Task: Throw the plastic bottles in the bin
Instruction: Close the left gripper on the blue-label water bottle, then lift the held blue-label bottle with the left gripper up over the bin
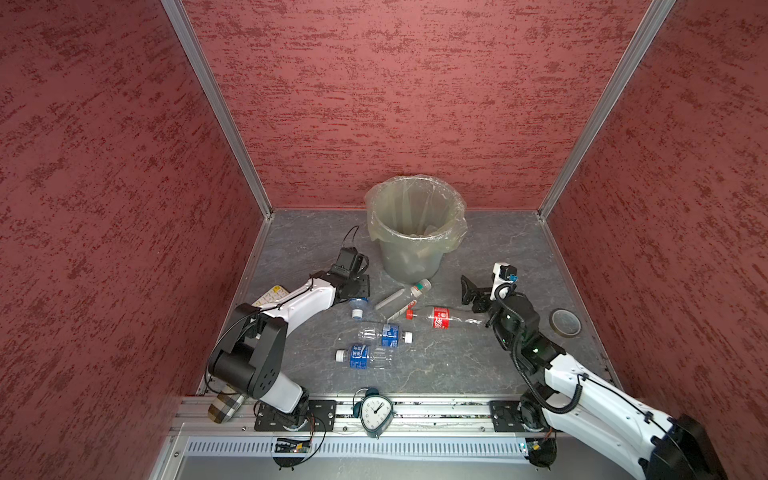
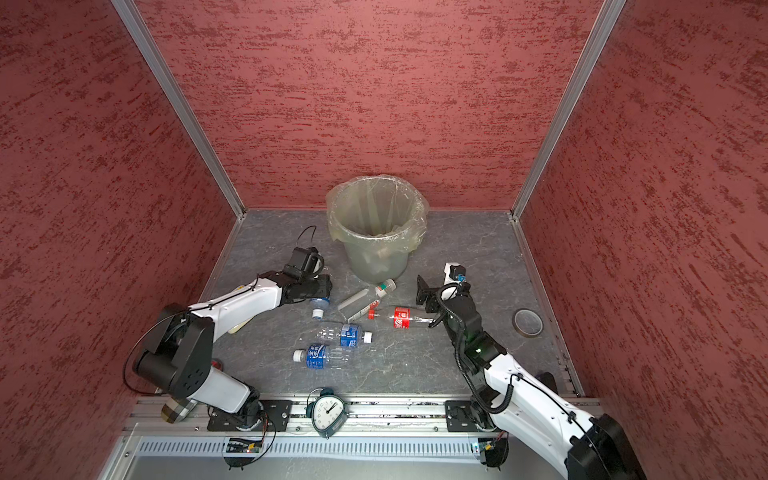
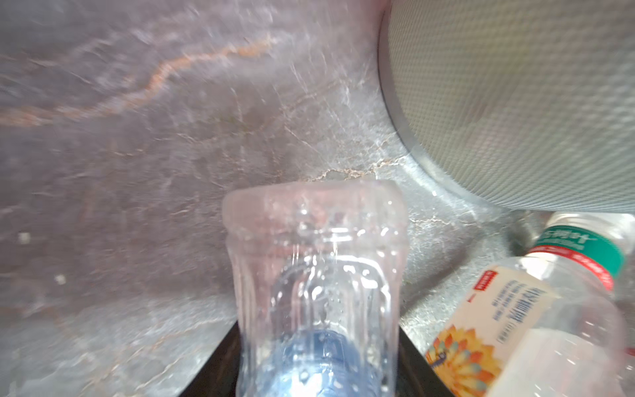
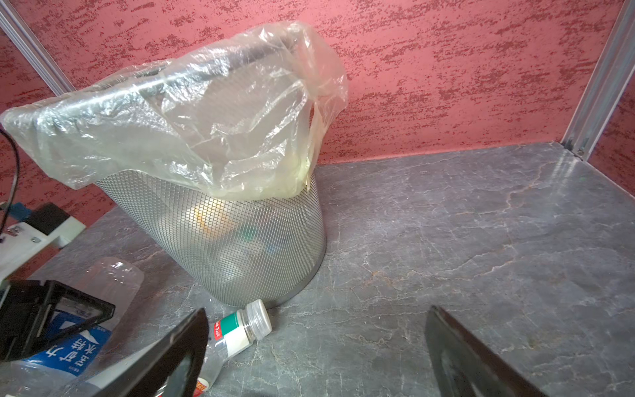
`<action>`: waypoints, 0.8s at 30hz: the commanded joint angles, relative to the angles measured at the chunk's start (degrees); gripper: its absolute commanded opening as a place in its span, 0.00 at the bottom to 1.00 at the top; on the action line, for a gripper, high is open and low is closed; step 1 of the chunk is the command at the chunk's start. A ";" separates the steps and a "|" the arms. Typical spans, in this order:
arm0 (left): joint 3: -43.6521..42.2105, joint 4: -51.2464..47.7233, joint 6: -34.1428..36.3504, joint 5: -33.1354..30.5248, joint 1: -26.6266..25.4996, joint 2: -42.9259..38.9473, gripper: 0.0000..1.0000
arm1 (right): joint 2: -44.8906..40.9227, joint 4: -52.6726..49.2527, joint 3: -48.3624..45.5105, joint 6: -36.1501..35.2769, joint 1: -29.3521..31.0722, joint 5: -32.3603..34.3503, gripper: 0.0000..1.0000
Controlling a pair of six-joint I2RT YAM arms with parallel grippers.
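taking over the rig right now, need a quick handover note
Grippers: left gripper shut on a blue-label bottle beside the foot of the bin. Right gripper open, empty, above the base end of the red-label bottle.
Done: some bottles show through the bin's mesh; count unclear.
Left: bin the gripped one, then four lying on the table: red-label bottle, white-yellow-label bottle, two loose blue-label bottles.

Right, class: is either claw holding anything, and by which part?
The left claw grips a blue-labelled plastic bottle around its labelled middle, with base and cap sticking out. The right claw is open and holds nothing.
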 commanded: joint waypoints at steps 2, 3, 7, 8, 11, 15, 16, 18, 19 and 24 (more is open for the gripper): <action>-3.10 1.99 -0.37 -2.33 0.22 -6.87 0.47 | 0.25 2.03 0.42 0.64 -0.32 -1.15 0.98; -4.03 2.39 -0.40 -2.54 0.09 -8.94 0.47 | 0.45 2.10 0.41 0.64 -0.26 -1.29 0.98; -9.07 6.11 0.08 -1.91 -0.86 -17.99 0.47 | 0.89 2.46 0.37 0.64 -0.27 -1.60 0.98; -9.97 6.66 0.14 -1.81 -1.11 -19.94 0.47 | 0.94 2.47 0.41 0.64 -0.30 -1.68 0.98; -11.78 6.94 0.22 -1.73 -1.80 -25.46 0.47 | 1.23 2.63 0.40 0.64 -0.32 -1.78 0.98; -13.77 6.49 0.38 -1.36 -3.29 -31.72 0.47 | 1.31 2.72 0.41 0.59 -0.26 -2.02 0.98; -14.43 6.47 0.46 -1.77 -4.13 -33.16 0.47 | 1.35 2.78 0.39 0.64 -0.28 -2.04 0.98; -15.49 6.45 0.66 -2.35 -5.62 -35.81 0.48 | 1.38 2.89 0.36 0.70 -0.29 -2.08 0.99; -15.92 6.02 0.59 -2.87 -6.41 -37.01 0.47 | 1.40 3.05 0.27 0.72 -0.26 -2.16 0.98; -17.73 3.25 -0.19 -5.60 -10.41 -44.15 0.47 | 1.99 3.50 0.28 0.82 -0.25 -2.56 0.99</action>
